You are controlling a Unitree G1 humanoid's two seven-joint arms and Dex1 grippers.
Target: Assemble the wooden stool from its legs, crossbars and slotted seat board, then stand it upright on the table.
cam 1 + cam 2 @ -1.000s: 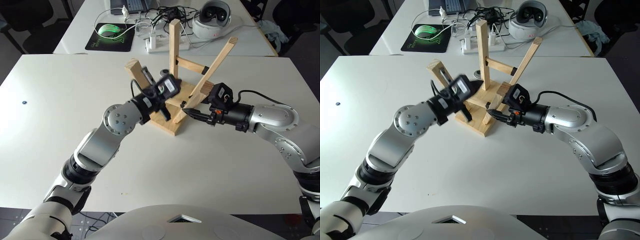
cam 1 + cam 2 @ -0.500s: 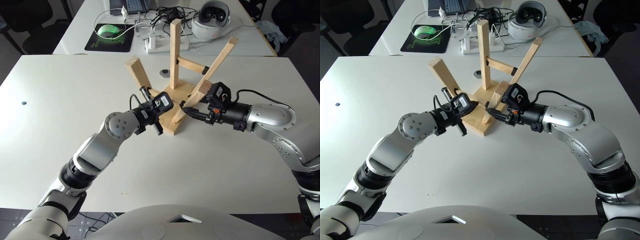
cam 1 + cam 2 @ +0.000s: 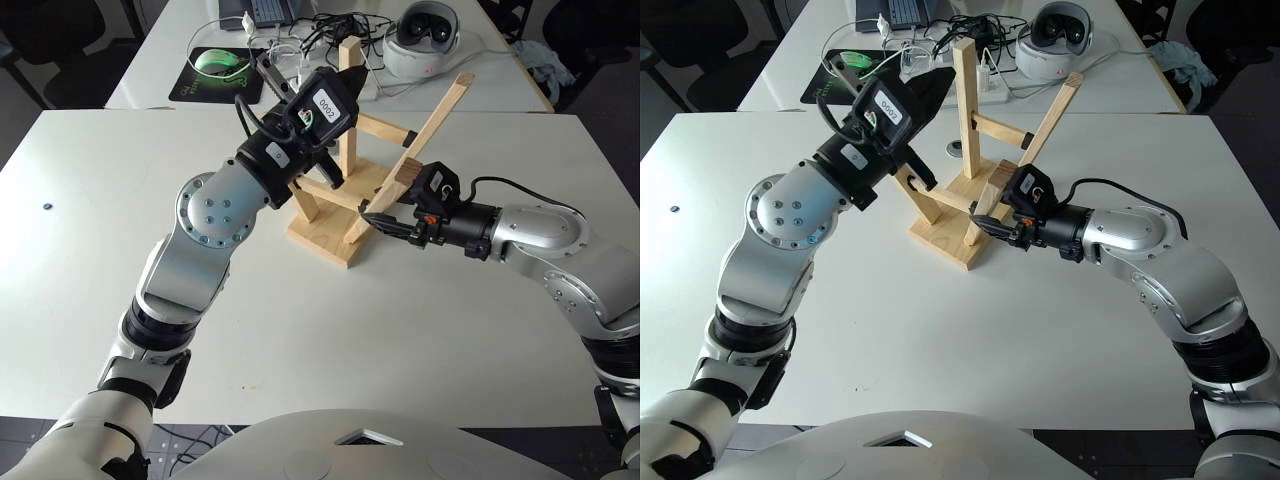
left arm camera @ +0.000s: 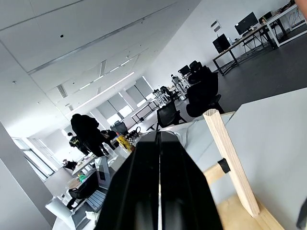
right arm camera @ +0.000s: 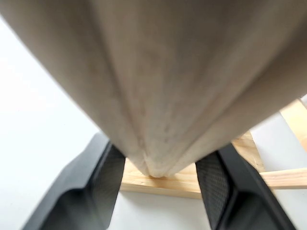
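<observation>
**Operator:** Now, head view first: where is the stool?

**Technician:** The stool (image 3: 350,190) sits inverted on the counter (image 3: 130,200), toward the far edge. The seat board (image 3: 325,240) lies flat with the legs pointing up. An upright leg (image 3: 348,110) stands vertical. A tilted leg (image 3: 432,125) leans out to the right. A crossbar (image 3: 385,128) joins these two.

**Operator:** Pincer status?

**Technician:** The right pincer (image 3: 374,216) grips the near right leg, about halfway up. The left pincer (image 3: 343,82) is raised over the stool, beside the upper part of the upright leg. Contact with that leg cannot be confirmed.

**Operator:** Left wrist view?

**Technician:** The fingers (image 4: 139,191) are pressed together along one seam, with nothing between them. A wooden leg (image 4: 230,163) stands beyond them; which leg it is cannot be determined.

**Operator:** Right wrist view?

**Technician:** The two pads (image 5: 96,191) flank the near right leg, one on each side. The seat board shows just past the leg's end.
</observation>
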